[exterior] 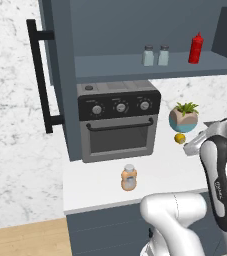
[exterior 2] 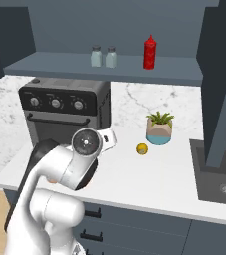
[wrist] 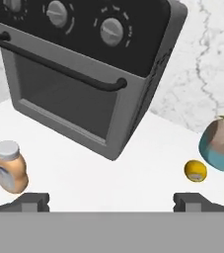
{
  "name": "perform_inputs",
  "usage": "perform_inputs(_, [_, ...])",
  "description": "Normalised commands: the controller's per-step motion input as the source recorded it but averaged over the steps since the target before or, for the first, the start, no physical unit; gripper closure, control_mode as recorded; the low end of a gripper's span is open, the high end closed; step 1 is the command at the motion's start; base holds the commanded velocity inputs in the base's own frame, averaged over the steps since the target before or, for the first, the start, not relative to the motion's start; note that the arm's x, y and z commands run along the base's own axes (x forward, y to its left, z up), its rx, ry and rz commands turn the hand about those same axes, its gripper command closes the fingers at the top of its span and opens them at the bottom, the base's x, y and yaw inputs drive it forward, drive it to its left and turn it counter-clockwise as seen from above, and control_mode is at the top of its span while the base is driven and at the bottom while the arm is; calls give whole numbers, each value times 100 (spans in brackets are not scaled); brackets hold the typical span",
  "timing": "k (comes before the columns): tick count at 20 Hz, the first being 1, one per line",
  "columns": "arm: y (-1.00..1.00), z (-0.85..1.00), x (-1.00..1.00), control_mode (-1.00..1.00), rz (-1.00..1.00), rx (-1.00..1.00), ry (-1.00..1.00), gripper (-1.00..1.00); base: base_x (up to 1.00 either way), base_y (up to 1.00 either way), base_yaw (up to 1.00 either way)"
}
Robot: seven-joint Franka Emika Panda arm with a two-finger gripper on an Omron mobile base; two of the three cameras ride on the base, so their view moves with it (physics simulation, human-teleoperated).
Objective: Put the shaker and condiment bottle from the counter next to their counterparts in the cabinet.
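The orange condiment bottle [exterior: 129, 178] with a white cap stands upright on the white counter [exterior: 100, 192], in front of the toaster oven. In the hand view the condiment bottle [wrist: 10, 167] sits at the lower left, just beyond my left fingertip [wrist: 32, 200]. My gripper [wrist: 111, 202] is open above the counter, with nothing between its fingers. Two identical pale shakers [exterior: 148, 55] [exterior: 163, 55] stand side by side on the shelf of the cabinet [exterior: 135, 67]. A slim red squeeze bottle [exterior: 196, 48] stands to their right.
The black-fronted toaster oven [exterior: 119, 120] stands at the back of the counter. A potted plant [exterior: 184, 116] and a lemon [exterior: 180, 138] lie to its right. The cabinet door [exterior: 60, 75] hangs open with its black bar handle. A dark sink [exterior 2: 219, 174] lies at the far right.
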Motion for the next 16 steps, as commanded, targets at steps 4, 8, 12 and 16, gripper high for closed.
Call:
perform_inputs(4, [0,-67,6,-100,23,3,0,-100,0,0,0])
perform_inputs(8, [-6,-73,-7,-100,28,0,-8,-100,0,0,0])
perform_inputs(12, [0,-42,-6,-100,32,0,-15,-100,0,0,0])
perform_inputs(16, [0,-10,0,-100,17,0,-13,-100,0,0,0])
